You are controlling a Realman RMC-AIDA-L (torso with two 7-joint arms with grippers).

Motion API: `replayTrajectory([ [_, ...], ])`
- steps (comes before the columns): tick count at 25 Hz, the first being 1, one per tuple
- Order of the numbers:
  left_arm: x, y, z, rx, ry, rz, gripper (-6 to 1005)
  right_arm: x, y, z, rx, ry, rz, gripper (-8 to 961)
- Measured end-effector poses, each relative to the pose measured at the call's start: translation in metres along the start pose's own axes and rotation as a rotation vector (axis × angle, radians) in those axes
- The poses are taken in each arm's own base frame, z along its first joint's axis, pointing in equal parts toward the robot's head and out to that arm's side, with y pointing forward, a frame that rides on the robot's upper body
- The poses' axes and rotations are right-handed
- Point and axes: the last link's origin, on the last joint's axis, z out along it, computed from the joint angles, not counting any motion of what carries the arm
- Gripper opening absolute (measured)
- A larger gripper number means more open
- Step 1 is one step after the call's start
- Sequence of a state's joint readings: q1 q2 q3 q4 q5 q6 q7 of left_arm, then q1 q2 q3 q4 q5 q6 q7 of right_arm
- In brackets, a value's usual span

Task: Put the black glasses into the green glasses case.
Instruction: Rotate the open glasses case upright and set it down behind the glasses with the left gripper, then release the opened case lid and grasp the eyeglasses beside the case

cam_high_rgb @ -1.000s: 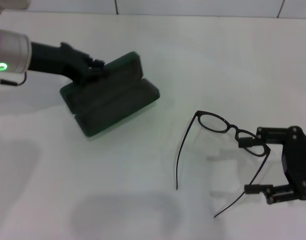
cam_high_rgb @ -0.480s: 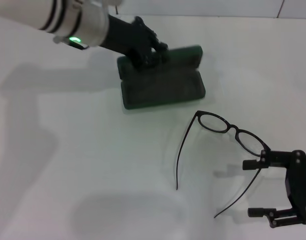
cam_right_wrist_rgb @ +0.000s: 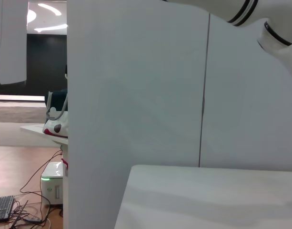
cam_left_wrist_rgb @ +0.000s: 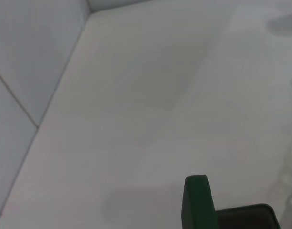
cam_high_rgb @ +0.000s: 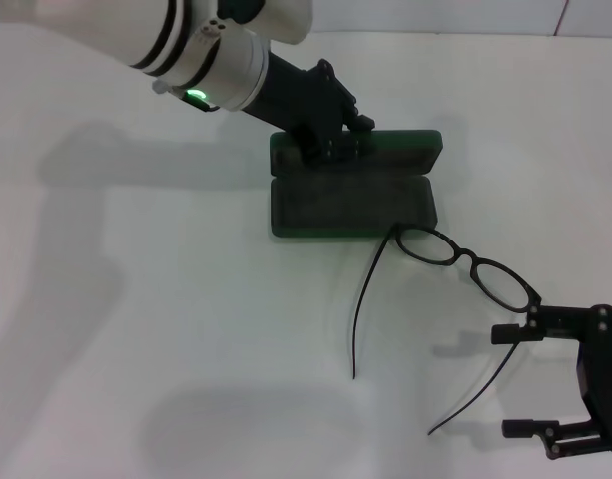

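Case open, my left gripper opening around its lid. Glasses touching case's near edge. Right gripper spread wide beside glasses. Risk: case sliding, pushing glasses away.

One glasses — one case

Probably lab: white partition panels
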State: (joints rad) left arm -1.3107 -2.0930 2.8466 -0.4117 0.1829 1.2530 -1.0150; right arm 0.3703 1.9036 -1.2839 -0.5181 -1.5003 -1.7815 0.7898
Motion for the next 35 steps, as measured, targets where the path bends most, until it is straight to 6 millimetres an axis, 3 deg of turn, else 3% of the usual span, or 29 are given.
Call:
replayTrajectory([
  [7,0.012,-0.002,0.000,-0.018,0.025,0.013,347,0.000,-0.002,-0.002,0.016,0.004,0.007,756],
  [12,0.020,-0.001,-0.013,0.010,0.213,-0.070,380,-0.005,-0.011,-0.009,0.087,-0.020,0.029,756],
  [13,0.018,-0.001,-0.017,0.031,0.259,-0.103,387,-0.007,-0.016,-0.010,0.107,-0.026,0.042,756],
  [16,0.007,0.002,-0.031,0.125,0.452,-0.265,627,-0.017,-0.037,-0.013,0.143,0.001,0.104,756],
  [20,-0.024,0.023,-0.040,0.206,0.626,-0.451,641,-0.035,-0.066,-0.011,0.148,0.184,0.241,755],
  [26,-0.062,0.056,-0.041,0.258,0.683,-0.589,643,-0.063,-0.098,0.012,0.187,0.458,0.336,752],
  [35,-0.071,0.066,-0.041,0.256,0.684,-0.619,642,-0.072,-0.123,0.065,0.208,0.799,0.353,700],
])
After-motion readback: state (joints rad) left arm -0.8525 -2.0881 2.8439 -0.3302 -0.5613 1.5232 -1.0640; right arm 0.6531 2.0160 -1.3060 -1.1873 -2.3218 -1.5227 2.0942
